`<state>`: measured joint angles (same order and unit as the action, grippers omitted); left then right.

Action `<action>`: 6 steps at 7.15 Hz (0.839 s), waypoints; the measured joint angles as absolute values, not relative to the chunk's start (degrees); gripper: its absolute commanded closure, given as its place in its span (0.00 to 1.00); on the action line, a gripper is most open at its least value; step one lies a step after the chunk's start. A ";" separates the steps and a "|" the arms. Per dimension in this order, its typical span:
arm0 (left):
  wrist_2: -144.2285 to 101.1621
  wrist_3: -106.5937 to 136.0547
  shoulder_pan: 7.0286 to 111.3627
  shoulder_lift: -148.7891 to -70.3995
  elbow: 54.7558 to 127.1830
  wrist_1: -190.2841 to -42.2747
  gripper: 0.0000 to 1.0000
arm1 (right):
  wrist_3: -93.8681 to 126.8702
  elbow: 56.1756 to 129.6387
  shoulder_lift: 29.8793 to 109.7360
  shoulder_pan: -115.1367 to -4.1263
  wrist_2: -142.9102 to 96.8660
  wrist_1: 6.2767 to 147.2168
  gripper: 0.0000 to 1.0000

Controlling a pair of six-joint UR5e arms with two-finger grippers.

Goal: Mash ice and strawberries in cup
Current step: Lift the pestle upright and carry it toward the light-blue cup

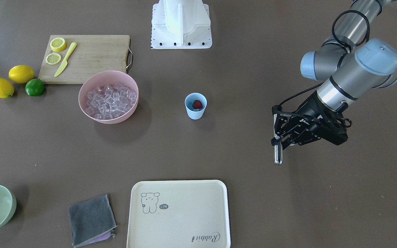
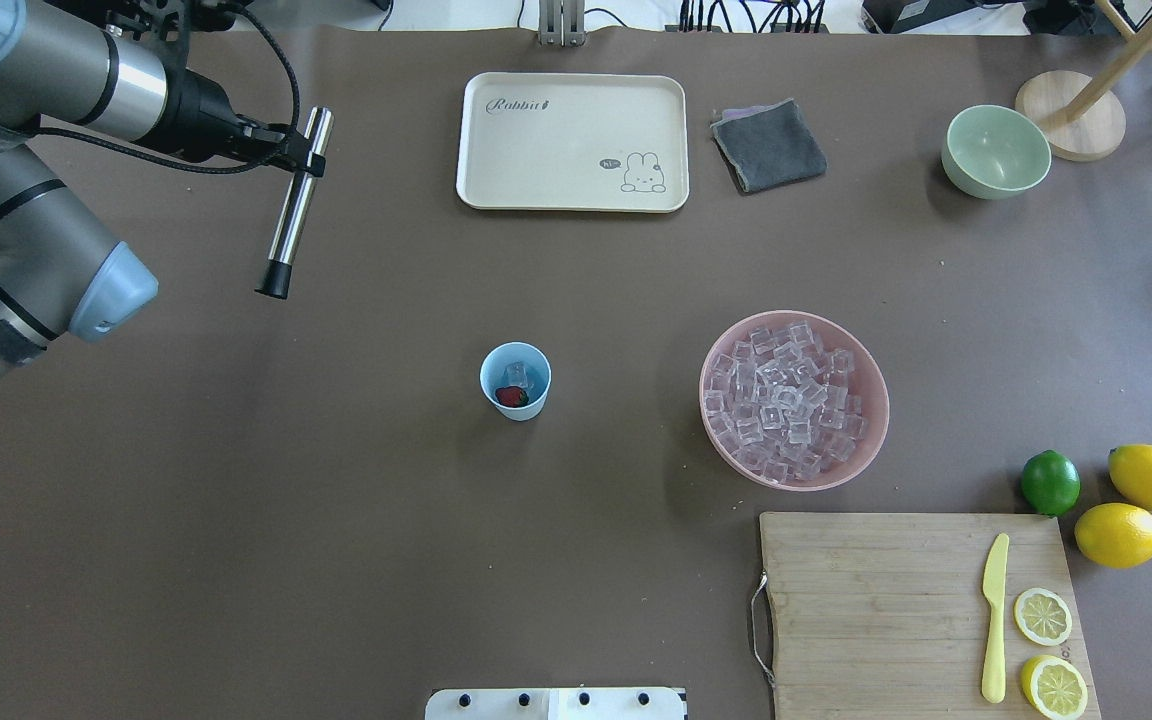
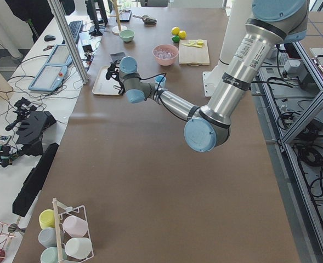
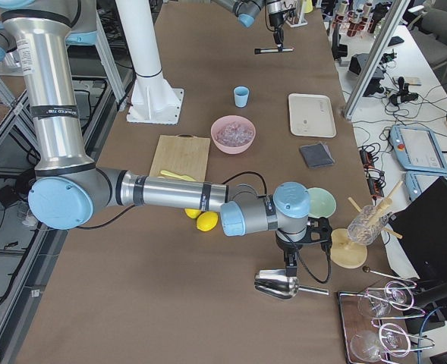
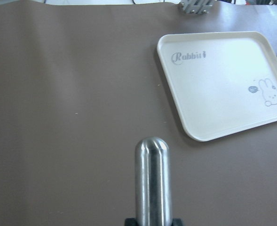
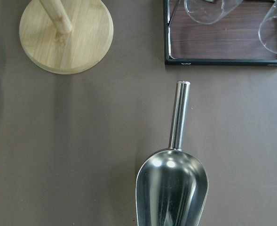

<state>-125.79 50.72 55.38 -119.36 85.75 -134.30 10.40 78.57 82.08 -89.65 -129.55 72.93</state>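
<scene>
1. Overhead exterior view: the left gripper (image 2: pixel 304 158) hangs over the far left part of the tabletop (image 2: pixel 286 520). Its jaws are closed narrow on a steel muddler (image 2: pixel 293 220) — gripped near the rounded steel end, with the black-tipped end hanging lower.
2. The muddler is clear of the tabletop and well apart from the cup (image 2: pixel 515 380). In the left wrist view its rounded end sticks out past the jaws, with a cream tray (image 5: pixel 223 80) beyond.
3. The cup stands upright near the middle of the tabletop, with one strawberry (image 2: pixel 511 397) and a little ice (image 2: pixel 517 374) inside it.
4. More ice fills the pink bowl (image 2: pixel 871 400), which stands to the cup's right in this view.
5. The right gripper (image 4: pixel 295 258) shows only in the exterior right view, near the pale-green bowl (image 4: pixel 325 203). It is just above a steel scoop (image 6: pixel 172 188) lying on the tabletop — I cannot tell whether its jaws are open or closed.
</scene>
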 measured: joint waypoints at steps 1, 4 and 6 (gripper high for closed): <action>-124.57 49.86 54.74 -121.81 85.84 -134.48 1.00 | 10.38 78.61 82.15 -89.65 -129.62 72.89 0.00; -121.33 47.92 52.14 -125.99 88.33 -139.08 1.00 | 10.29 79.21 82.38 -89.65 -129.64 72.92 0.00; -121.07 48.20 51.33 -125.73 90.48 -145.44 1.00 | 10.28 79.27 82.41 -89.65 -129.68 72.91 0.00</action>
